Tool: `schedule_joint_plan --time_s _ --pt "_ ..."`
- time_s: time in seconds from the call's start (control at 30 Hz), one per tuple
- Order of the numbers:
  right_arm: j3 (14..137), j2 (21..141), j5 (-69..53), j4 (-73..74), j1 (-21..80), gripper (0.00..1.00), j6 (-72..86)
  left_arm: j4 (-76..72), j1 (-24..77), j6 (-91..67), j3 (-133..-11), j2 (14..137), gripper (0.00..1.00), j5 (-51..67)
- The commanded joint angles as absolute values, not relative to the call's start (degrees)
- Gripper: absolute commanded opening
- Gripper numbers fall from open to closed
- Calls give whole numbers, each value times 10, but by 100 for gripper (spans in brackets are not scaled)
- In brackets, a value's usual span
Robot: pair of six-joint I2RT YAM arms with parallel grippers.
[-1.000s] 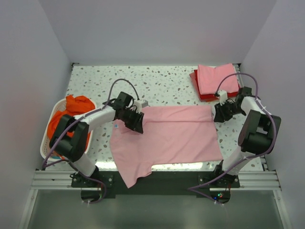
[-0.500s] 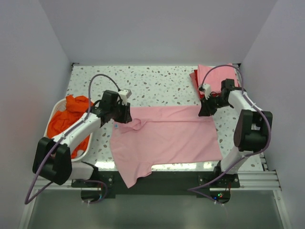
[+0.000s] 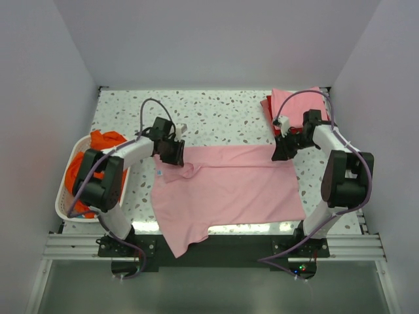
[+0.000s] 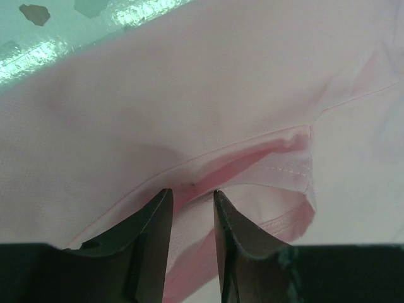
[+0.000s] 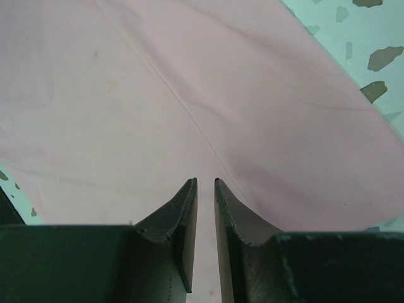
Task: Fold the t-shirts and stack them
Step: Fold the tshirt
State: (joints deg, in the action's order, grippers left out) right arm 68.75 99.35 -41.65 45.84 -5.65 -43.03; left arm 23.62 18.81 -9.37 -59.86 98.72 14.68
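Note:
A light pink t-shirt lies spread across the middle of the table, its lower left part hanging over the near edge. My left gripper sits at its far left corner. In the left wrist view the left gripper is part open at a bunched fold of the sleeve seam. My right gripper is at the far right corner. In the right wrist view the right gripper is nearly shut above the smooth pink cloth. An orange t-shirt fills the basket.
At the back right lies a folded pink shirt on top of a red one, just behind my right gripper. The white slotted basket stands at the table's left edge. Speckled tabletop shows behind the spread shirt.
My left gripper moved from over the shirt to its far left corner, and a wrinkle formed there. My right gripper shifted to the far right corner and its jaws narrowed.

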Motion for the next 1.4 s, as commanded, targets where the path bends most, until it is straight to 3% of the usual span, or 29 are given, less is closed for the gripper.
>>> schedule_joint_plan --time_s 0.0,0.27,0.33,0.47,0.57,0.83,0.97,1.17,1.27,1.33,1.37 --pt "687 978 -438 446 -57 21 -423 249 189 -69 -623 999 38 170" --pt "686 978 -438 447 -57 21 -423 273 188 -42 -637 1005 38 207" --pt "686 978 -438 448 -57 21 -422 280 188 -40 -635 1004 31 210" --pt "690 977 -439 450 -57 21 -421 285 190 -36 -622 1002 9 227" --pt "691 975 -440 453 -57 21 -420 287 190 -36 -613 993 1 232" --pt "688 961 -438 458 -57 21 -425 275 236 -62 -559 934 0 262" --pt "690 961 -432 458 -58 22 -422 272 261 -68 -534 927 27 285" --pt "685 953 -395 407 -64 22 -359 251 263 -71 -550 862 36 292" --pt "677 945 -354 336 -87 22 -289 216 250 -97 -559 820 43 232" --pt "678 947 -320 288 -99 26 -259 193 201 -135 -550 803 51 212" --pt "680 950 -308 276 -100 36 -241 169 179 -150 -545 794 53 202"
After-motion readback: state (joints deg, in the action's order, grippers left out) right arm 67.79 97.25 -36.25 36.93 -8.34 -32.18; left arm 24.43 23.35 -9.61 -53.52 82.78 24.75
